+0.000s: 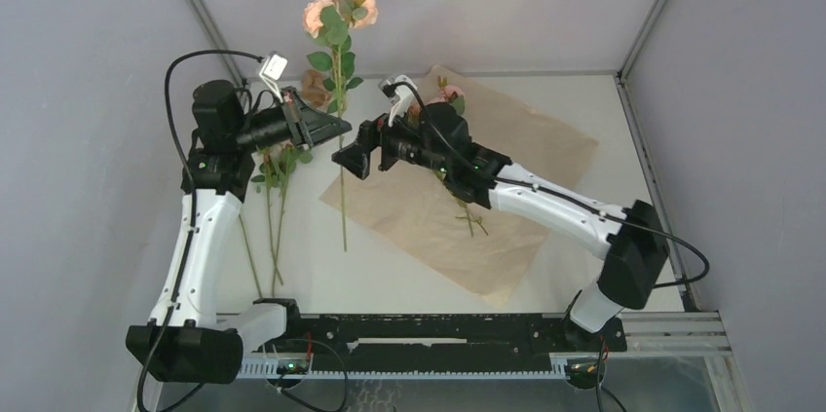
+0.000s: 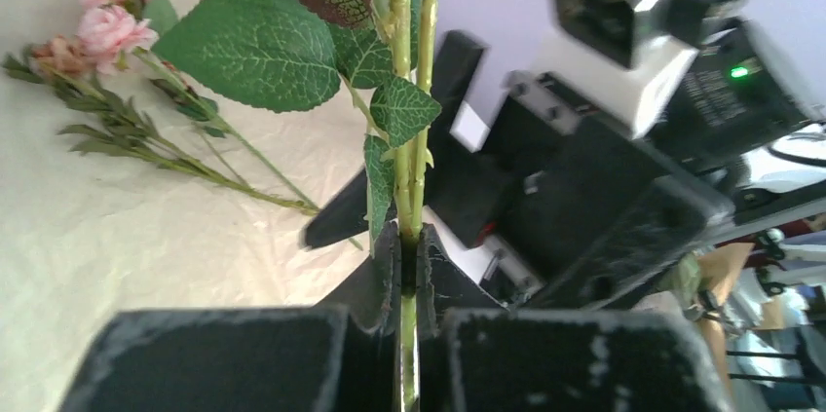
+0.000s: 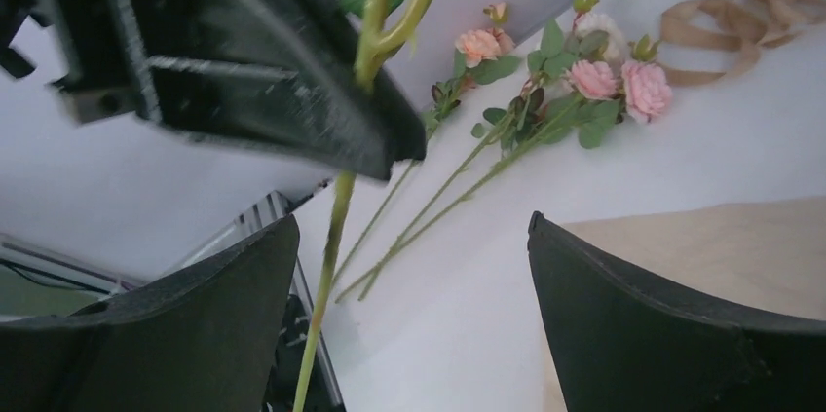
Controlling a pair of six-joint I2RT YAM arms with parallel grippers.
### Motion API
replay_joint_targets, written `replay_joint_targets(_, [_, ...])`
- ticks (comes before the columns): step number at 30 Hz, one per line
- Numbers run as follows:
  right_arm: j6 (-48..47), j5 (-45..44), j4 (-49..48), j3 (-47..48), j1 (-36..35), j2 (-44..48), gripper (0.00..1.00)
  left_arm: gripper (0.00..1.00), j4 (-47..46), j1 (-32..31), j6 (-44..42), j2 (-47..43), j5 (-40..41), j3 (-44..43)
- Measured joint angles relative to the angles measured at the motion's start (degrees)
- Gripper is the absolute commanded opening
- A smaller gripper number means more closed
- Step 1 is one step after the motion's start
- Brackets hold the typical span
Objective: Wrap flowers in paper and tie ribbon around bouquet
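Clamping my left hand (image 1: 339,128) on one long flower stem (image 1: 342,193), I am holding it roughly upright, blooms uppermost against the far wall (image 1: 438,3). My right hand (image 1: 353,161) is standing wide apart just beside it. Other flowers (image 1: 278,164) are lying on the white counter (image 1: 584,100), left of the paper (image 1: 526,154).
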State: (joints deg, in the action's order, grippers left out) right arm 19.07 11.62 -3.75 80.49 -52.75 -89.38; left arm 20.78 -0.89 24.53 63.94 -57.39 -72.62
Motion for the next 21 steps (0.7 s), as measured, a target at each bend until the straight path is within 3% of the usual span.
replay_joint_targets(3, [3.9, 1.5, -3.8, 0.0, 0.4, -4.4, 0.87, 0.0, -3.6, -1.7, 3.0, 0.0, 0.3, 2.6])
replay_joint_targets(4, [4.9, 2.1, -4.5, 0.0, 0.5, -5.6, 0.74, 0.0, -4.5, -2.1, 3.9, 0.0, 0.7, 3.6])
replay_joint_targets(7, [7.3, 3.1, -5.5, 0.5, 0.7, -9.1, 0.02, 0.0, -7.0, -2.5, 5.2, 0.1, 2.1, 5.8])
replay_joint_targets(8, [8.4, 4.2, -6.2, 0.8, 0.9, -9.9, 0.0, 0.17, -7.6, -2.5, 5.1, 0.2, 3.2, 6.4])
replay_joint_targets(9, [9.6, 5.1, -6.5, 1.3, 0.6, -10.2, 0.0, 0.63, -8.0, -2.5, 5.1, 0.5, 4.5, 7.0])
replay_joint_targets(10, [10.2, 4.9, -5.8, 1.4, 0.5, -10.3, 0.0, 0.89, -7.6, -2.3, 5.1, 0.9, 4.7, 7.2])
replay_joint_targets(11, [10.9, 4.9, -5.0, 1.4, 0.8, -10.2, 0.0, 0.98, -6.6, -2.2, 3.8, 0.9, 5.6, 7.1])
replay_joint_targets(14, [10.6, 2.5, 0.6, 1.3, 3.8, -10.0, 0.0, 1.0, 0.4, 0.4, -1.5, 0.9, 11.5, 6.0])
replay_joint_targets(21, [1.7, -12.2, 26.9, 1.3, 16.6, -10.2, 0.0, 1.0, 13.0, 20.4, -24.8, 9.8, 33.8, 5.9])
